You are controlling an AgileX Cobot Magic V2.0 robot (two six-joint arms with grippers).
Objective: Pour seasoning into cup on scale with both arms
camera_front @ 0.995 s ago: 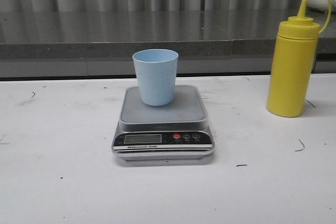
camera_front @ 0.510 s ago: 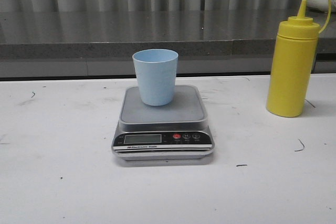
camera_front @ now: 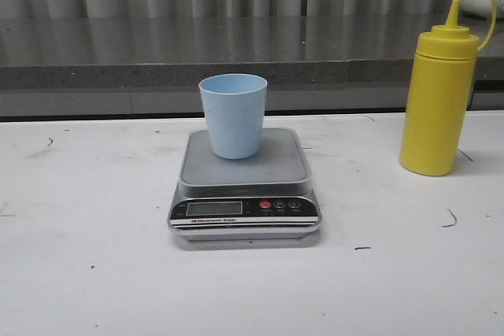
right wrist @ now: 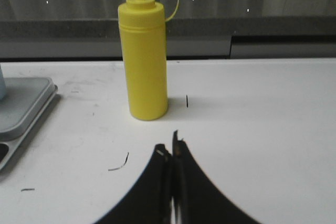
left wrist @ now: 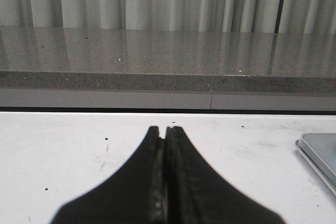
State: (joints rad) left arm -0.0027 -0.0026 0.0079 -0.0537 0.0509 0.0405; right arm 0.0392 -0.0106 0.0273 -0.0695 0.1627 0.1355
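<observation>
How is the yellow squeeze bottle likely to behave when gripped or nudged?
The seasoning bottle stands tall on a narrow base, so a push near its top would probably tip it. Its smooth plastic wall looks likely to flex and slip under a squeeze. The thin cap strap would likely flop freely.

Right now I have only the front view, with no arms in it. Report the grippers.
Observer: Left gripper is shut, holding nothing.
Operator: Give me the right one.
Observer: Right gripper is shut too, and empty.
Operator: Say what it faces.
Observer: The bottle stands upright ahead of it, apart from the fingers.
</observation>
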